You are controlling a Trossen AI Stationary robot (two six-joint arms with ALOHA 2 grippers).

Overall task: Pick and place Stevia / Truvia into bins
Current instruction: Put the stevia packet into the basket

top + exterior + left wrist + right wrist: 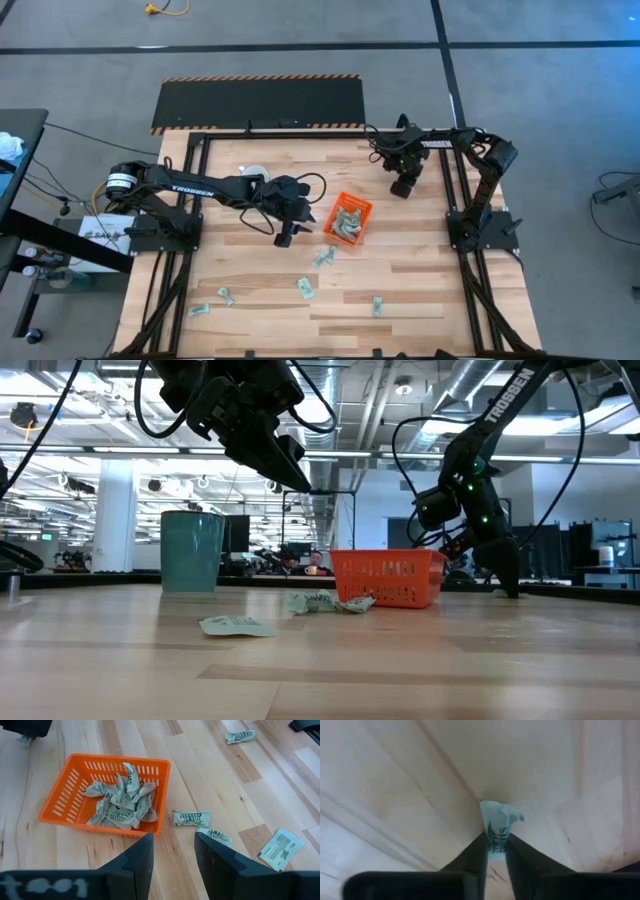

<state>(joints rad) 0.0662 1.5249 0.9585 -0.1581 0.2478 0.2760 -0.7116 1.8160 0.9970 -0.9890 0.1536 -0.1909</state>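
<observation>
The right gripper (pixel 496 845) is pinching one sachet (pixel 498 822) between its narrow fingers against the table (pixel 395 780), the paper sticking out beyond the tips.

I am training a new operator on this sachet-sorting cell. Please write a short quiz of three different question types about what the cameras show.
1. True or false: the orange bin holds no sachets.
2. What do the jaws of the right gripper pinch?
A. a mug
B. a sachet
C. a cable
3. Fill in: the left gripper, jaws apart and empty, hovers beside the ____.

Key
1. False: a crumpled pile lies inside.
2. B: the right wrist view shows it pinched at the table.
3. Bin: loose sachets lie on the wood nearby.
</observation>
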